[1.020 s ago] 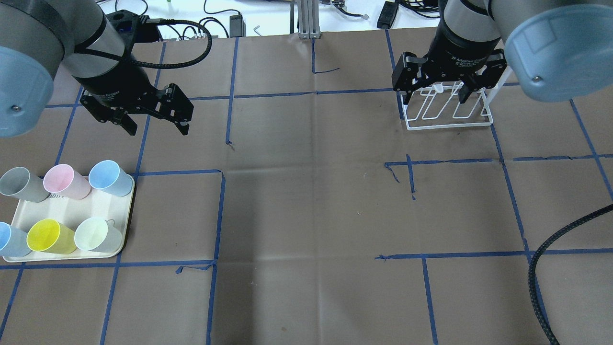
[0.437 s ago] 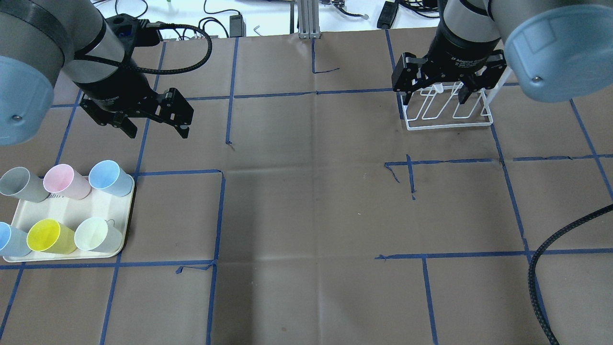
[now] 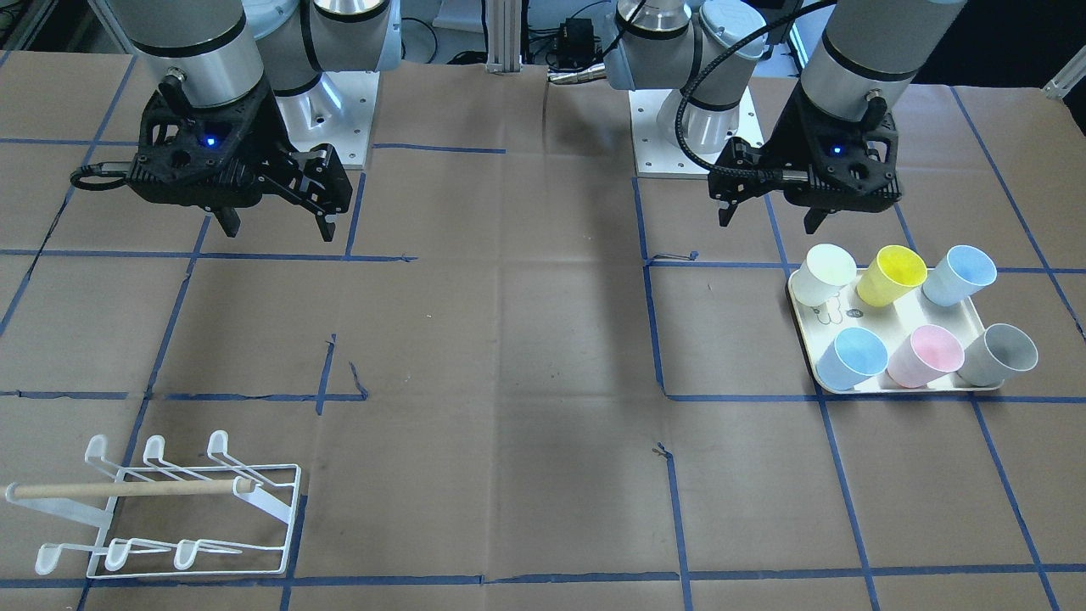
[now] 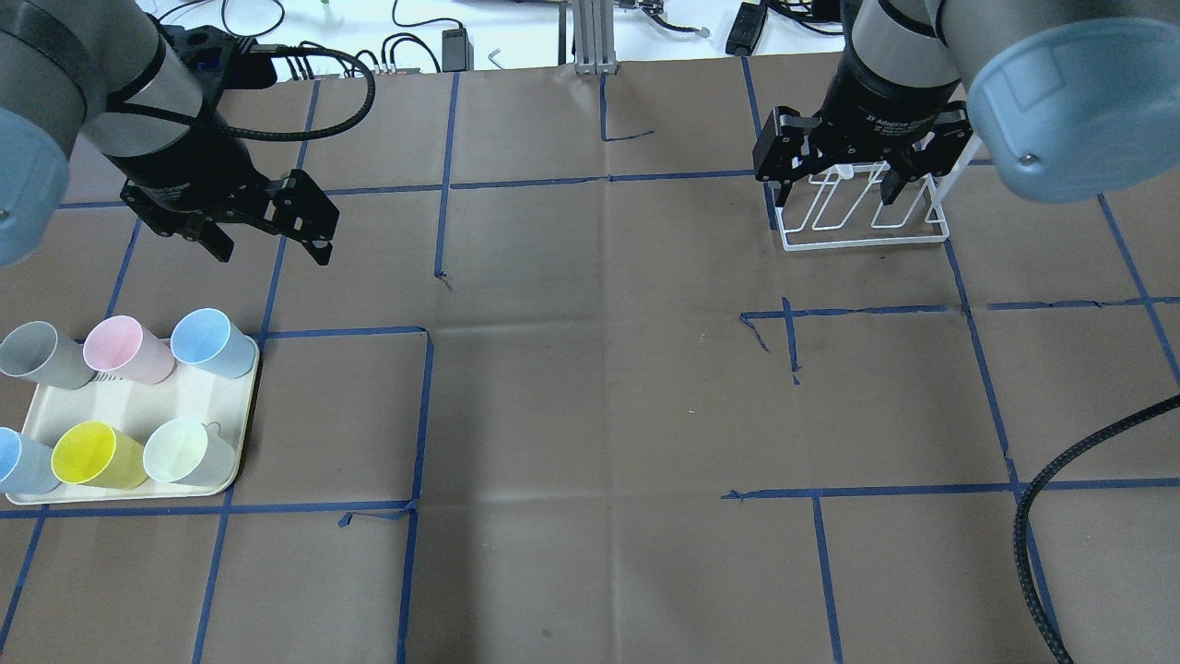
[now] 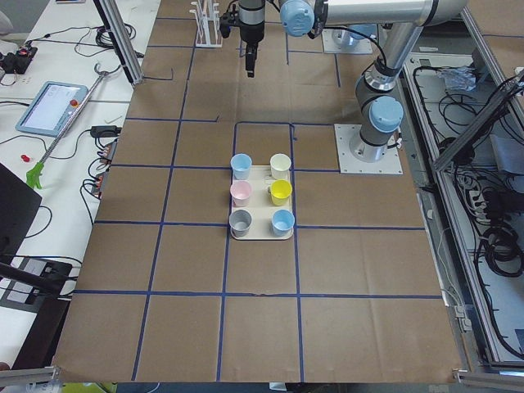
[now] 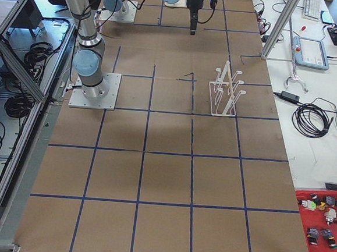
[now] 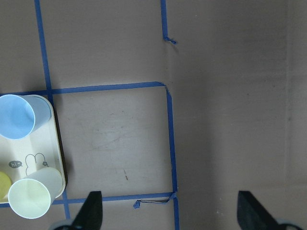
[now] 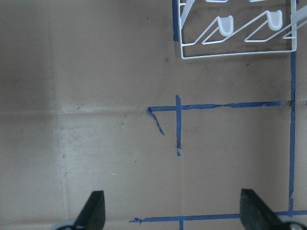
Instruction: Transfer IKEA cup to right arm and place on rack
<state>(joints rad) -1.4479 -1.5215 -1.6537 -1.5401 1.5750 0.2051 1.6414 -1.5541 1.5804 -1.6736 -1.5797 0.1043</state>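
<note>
The IKEA cups (image 4: 212,341) stand six together on the cream tray (image 4: 138,403), in two rows of three, on the tabletop (image 4: 599,397) at the robot's left. None has been lifted, and nothing shows which one is meant. The blue one at the tray's corner lies closest to the left arm (image 4: 175,148).

That arm hangs above bare tabletop just beside the tray, not over it. Its wrist camera shows the left jaws spread wide with nothing between them, and only the tray's edge and parts of three cups at the side of the view. The right arm (image 4: 894,83) hovers well apart across the tabletop, close to the rack (image 3: 127,489); the right jaws are also spread and empty.

So this looks like the approach to the first pick-up. The next move calls for bringing the left jaws over one cup and lowering them astride its wall. The cups stand near one another, so the neighbours could be nudged.
</note>
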